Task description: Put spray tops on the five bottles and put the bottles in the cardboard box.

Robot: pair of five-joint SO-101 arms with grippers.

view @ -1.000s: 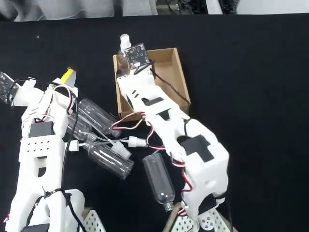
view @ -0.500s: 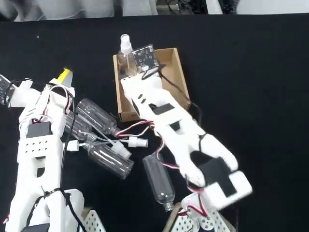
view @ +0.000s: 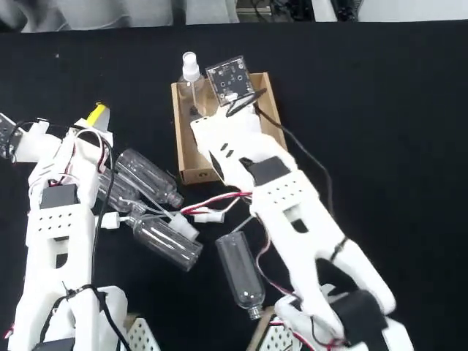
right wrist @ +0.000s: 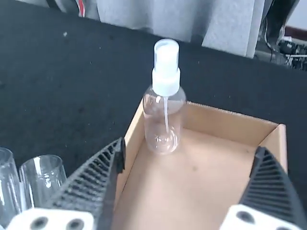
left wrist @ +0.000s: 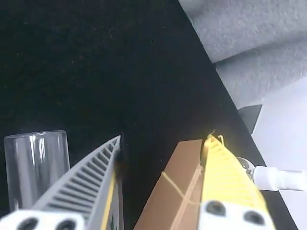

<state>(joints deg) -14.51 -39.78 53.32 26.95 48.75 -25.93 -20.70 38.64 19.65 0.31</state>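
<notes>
A clear bottle with a white spray top [view: 191, 79] stands upright in the far left corner of the cardboard box [view: 180, 146]. My right arm [view: 245, 157] hangs over the box. My right gripper [right wrist: 184, 191] is open and holds nothing, a short way back from that bottle [right wrist: 164, 110]. Three topless bottles [view: 150, 175] [view: 164, 243] [view: 241, 272] lie on the table left of and before the box, with loose spray tops [view: 208, 216] among them. My left gripper [view: 96, 117] is open and holds nothing, just left of the bottles, its fingers [left wrist: 225, 182] pointing past the box corner [left wrist: 177, 191].
A black cloth covers the table. Red and white cables [view: 219, 201] trail across the loose spray tops. Another bottle [view: 117, 191] lies partly under the left arm. Open cloth lies right of the box.
My right gripper has drawn back and to the right from the capped bottle, which stays upright in the box. The right arm's rear part has swung down. The left arm has barely shifted.
</notes>
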